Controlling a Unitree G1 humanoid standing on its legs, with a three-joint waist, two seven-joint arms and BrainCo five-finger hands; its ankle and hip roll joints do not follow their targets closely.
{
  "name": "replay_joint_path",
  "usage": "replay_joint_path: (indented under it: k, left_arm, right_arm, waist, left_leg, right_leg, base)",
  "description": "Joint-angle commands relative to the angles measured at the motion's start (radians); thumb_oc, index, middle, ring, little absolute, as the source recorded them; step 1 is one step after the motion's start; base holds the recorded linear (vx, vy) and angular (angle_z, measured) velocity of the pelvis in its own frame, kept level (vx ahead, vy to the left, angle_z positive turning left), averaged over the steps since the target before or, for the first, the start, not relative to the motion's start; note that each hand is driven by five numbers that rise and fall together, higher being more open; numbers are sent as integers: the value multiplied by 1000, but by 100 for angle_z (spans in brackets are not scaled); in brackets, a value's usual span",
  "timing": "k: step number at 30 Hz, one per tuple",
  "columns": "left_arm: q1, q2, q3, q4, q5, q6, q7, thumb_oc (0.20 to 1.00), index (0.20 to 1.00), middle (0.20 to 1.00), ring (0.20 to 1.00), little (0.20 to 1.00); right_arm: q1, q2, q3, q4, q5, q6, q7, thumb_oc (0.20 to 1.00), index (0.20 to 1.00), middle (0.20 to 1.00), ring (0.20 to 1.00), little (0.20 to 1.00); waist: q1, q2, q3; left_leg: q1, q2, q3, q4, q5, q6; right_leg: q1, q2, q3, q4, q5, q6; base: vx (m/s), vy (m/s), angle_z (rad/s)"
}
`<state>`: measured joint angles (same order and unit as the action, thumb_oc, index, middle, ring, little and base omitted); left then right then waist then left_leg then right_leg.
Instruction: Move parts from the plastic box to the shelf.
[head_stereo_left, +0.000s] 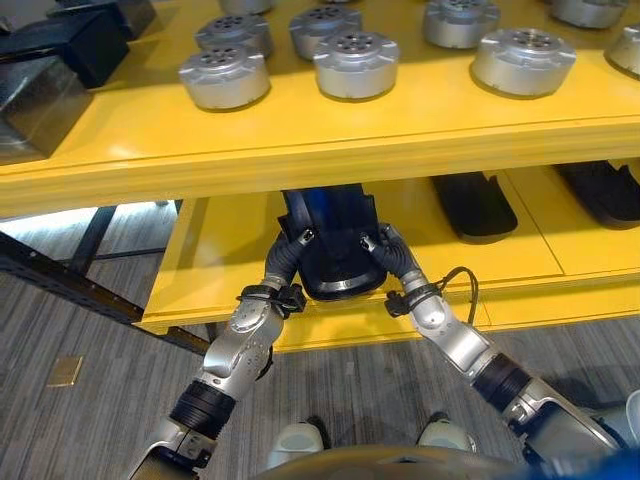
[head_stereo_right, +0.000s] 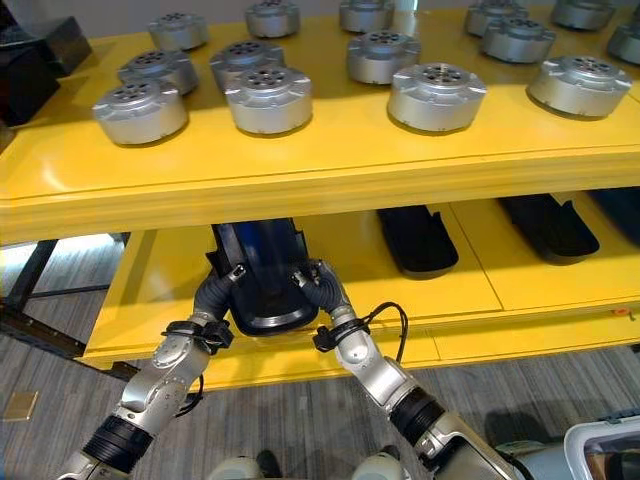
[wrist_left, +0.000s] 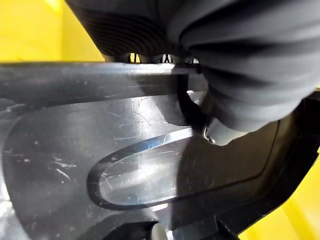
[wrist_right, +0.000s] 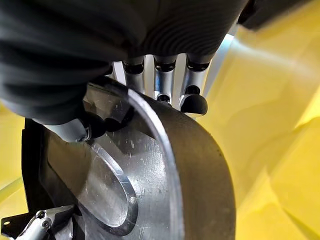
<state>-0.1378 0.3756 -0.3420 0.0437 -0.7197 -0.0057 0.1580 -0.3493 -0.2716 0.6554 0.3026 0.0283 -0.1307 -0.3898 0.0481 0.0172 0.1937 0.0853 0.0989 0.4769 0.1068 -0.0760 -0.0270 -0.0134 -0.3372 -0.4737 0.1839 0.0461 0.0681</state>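
The dark part (head_stereo_left: 334, 255), a curved black shell, sits on the lower level of the yellow shelf (head_stereo_left: 210, 260), its rounded end at 6 o'clock near the shelf's front edge and its long axis running toward 12 o'clock, back under the upper level. Both hands grip it from opposite sides. The left hand (head_stereo_left: 283, 262) is at the part's 9 o'clock side and the right hand (head_stereo_left: 392, 262) at its 3 o'clock side, each about equally close, so neither arm leads. In the right wrist view the fingers (wrist_right: 194, 102) are curled over the part's outer rim with the thumb pressed on the inner face: they hold the part. In the left wrist view the dark cover hides most of the left hand, but its thumb bears on the part's inner face and it appears likewise closed on the part.

The part seems to be resting on the shelf or just above it; a release, or a push toward 12 o'clock along its long axis, looks like the coming move.

At least three more dark parts (head_stereo_left: 473, 205) lie on the same level toward 3 o'clock, well apart. Round silver parts (head_stereo_left: 356, 63) stand in rows on the upper level.
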Motion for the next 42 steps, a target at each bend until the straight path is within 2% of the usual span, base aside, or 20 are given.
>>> replay_joint_path:
  k: [1, 3, 4, 5, 6, 11, 15, 16, 17, 18, 19, 20, 21, 23, 24, 27, 28, 32, 35, 42]
  left_arm:
    - [-41, -26, -79, -135, -5, -24, -129, 200, 200, 200, 200, 200]
    - [-41, -24, -79, -134, 0, -24, -125, 200, 200, 200, 200, 200]
    - [-37, -16, -86, -132, -5, -26, -132, 200, 200, 200, 200, 200]
    - [-36, -15, -88, -131, -7, -28, -137, 200, 200, 200, 200, 200]
    - [-30, -17, -86, -136, -1, -17, -155, 200, 200, 200, 200, 200]
    - [-49, -29, -95, -119, -22, 12, -153, 200, 200, 200, 200, 200]
    - [-64, -34, -79, -114, -53, 36, -161, 200, 200, 200, 200, 200]
    - [-67, -42, -76, -118, -69, 38, -165, 200, 200, 200, 200, 200]
    - [-69, -48, -70, -122, -72, 44, -164, 200, 200, 200, 200, 200]
    - [-70, -49, -69, -123, -72, 46, -163, 200, 200, 200, 200, 200]
    - [-77, -63, -57, -108, -75, 50, -162, 200, 200, 200, 200, 200]
    - [-77, -65, -54, -96, -74, 40, -162, 200, 200, 200, 200, 200]
    - [-72, -76, -50, -89, -67, 40, -162, 200, 200, 200, 200, 200]
    - [-78, -85, -55, -76, -68, 39, -157, 200, 200, 200, 200, 200]
    - [-87, -87, -60, -63, -68, 33, -150, 200, 200, 200, 200, 200]
    - [-129, -94, -80, -37, -60, 30, -137, 200, 200, 200, 200, 200]
    - [-158, -99, -87, -28, -55, 34, -120, 200, 200, 200, 200, 200]
    - [-230, -109, -103, -4, -56, 44, -97, 200, 200, 200, 200, 200]
    - [-322, -106, -114, 8, -70, 54, -93, 200, 200, 200, 200, 200]
    - [-474, -111, -114, 53, -62, 40, -57, 200, 200, 200, 200, 200]
  right_arm:
    - [-82, 49, 2, -58, 85, -17, -4, 200, 200, 200, 200, 200]
    - [-80, 45, 8, -61, 84, -17, -5, 200, 200, 200, 200, 200]
    - [-54, 25, 10, -75, 72, -20, -13, 200, 200, 200, 200, 200]
    - [-47, 21, 8, -78, 69, -24, -19, 200, 200, 200, 200, 200]
    - [-28, 6, -1, -85, 51, -34, -28, 200, 200, 200, 200, 200]
    - [-39, -5, -19, -19, 59, -38, 5, 200, 200, 200, 200, 200]
    - [-73, -9, -34, 18, 45, 5, 33, 200, 200, 200, 200, 200]
    - [-81, -12, -40, 20, 38, 15, 33, 200, 200, 200, 200, 200]
    - [-93, -13, -43, 29, 34, 15, 36, 200, 200, 200, 200, 200]
    - [-95, -13, -44, 32, 34, 16, 36, 200, 200, 200, 200, 200]
    - [-125, -10, -35, 49, 41, 24, 42, 200, 200, 200, 200, 200]
    - [-142, -10, -32, 44, 34, 41, 54, 200, 200, 200, 200, 200]
    - [-146, -11, -24, 37, 33, 52, 56, 200, 200, 200, 200, 200]
    - [-145, -13, -13, 34, 31, 58, 47, 200, 200, 200, 200, 200]
    - [-147, -17, -10, 36, 40, 54, 45, 200, 200, 200, 200, 200]
    - [-161, -30, -11, 38, 40, 55, 30, 200, 200, 200, 200, 200]
    - [-171, -24, -18, 39, 31, 67, 27, 200, 200, 200, 200, 200]
    - [-211, -8, -27, 57, 10, 79, 15, 200, 200, 200, 200, 200]
    - [-321, -4, -50, 93, 38, 126, -5, 200, 200, 200, 200, 200]
    - [-503, -29, -61, 156, 47, 153, 8, 200, 200, 200, 200, 200]
  waist:
    - [23, 26, -5]
    - [16, 20, -2]
    - [-8, 11, 2]
    - [-13, 10, 3]
    - [-23, 5, 4]
    - [-23, -1, -6]
    - [-32, -18, -7]
    - [-28, -26, 1]
    - [-19, -30, 12]
    - [-18, -29, 13]
    - [-13, -27, 21]
    - [-20, -27, 13]
    - [-23, -26, 10]
    - [-25, -21, 13]
    - [-29, -17, 19]
    - [-46, -4, 31]
    - [-55, 1, 36]
    - [-64, 10, 54]
    - [-63, 24, 104]
    - [-65, 36, 178]
  left_leg:
    - [57, 15, -53, -135, 51, 17]
    - [58, 13, -54, -140, 52, 14]
    - [44, 9, -70, -138, 61, 24]
    - [43, 9, -74, -136, 60, 25]
    - [37, 10, -82, -133, 63, 19]
    - [22, 24, -86, -116, 74, -4]
    - [17, 25, -36, 4, -7, -7]
    - [-29, 40, -38, 92, -14, -21]
    - [-84, 63, -47, 147, 25, -27]
    - [-95, 68, -51, 157, 28, -31]
    - [-100, 135, -78, 124, 79, -49]
    - [-53, 173, -71, 61, 73, -54]
    - [-32, 212, -65, 17, 130, -76]
    - [-35, 231, -90, 7, 178, -99]
    - [-42, 239, -89, 8, 180, -83]
    - [-31, 227, -86, 14, 149, -77]
    - [-28, 205, -83, 5, 123, -70]
    - [-34, 168, -82, -3, 99, -62]
    - [-67, 145, -87, -4, 92, -60]
    - [-153, 152, -101, 16, 101, -70]
  right_leg:
    - [3, 19, -6, 72, -75, 105]
    - [5, 56, 8, 32, -74, 106]
    - [-6, 96, 90, -16, -47, 95]
    - [-5, 104, 107, -16, -51, 94]
    - [20, 140, 133, -39, -66, 80]
    - [74, 157, 119, -71, -93, 58]
    - [119, 179, 89, -80, -136, 22]
    - [129, 190, 94, -93, -131, 8]
    - [127, 200, 97, -93, -128, -13]
    - [125, 203, 98, -92, -129, -15]
    - [121, 212, 105, -67, -152, -26]
    - [120, 192, 86, -51, -168, -16]
    - [114, 183, 78, -42, -168, -13]
    - [109, 176, 82, -7, -187, -18]
    - [96, 164, 81, 19, -183, -25]
    - [71, 148, 94, 69, -194, -26]
    - [50, 142, 103, 83, -190, -16]
    - [11, 132, 119, 93, -172, 7]
    - [-52, 120, 135, 106, -157, 27]
    - [-136, 121, 158, 139, -167, 23]
  base:
    - [67, 31, -14]
    - [48, -67, -17]
    - [10, -140, -6]
    - [6, -188, 4]
    - [50, -200, 40]
    - [51, -215, 33]
    - [96, -229, 11]
    - [-44, -160, 23]
    - [-44, -123, 17]
    - [-14, -29, 9]
    - [120, 124, 2]
    - [168, 245, 1]
    - [165, 230, -8]
    - [126, 201, -11]
    - [142, 254, 0]
    - [173, 255, -16]
    - [66, 138, -24]
    - [39, 118, -1]
    - [-95, 61, 8]
    - [-139, 12, 0]
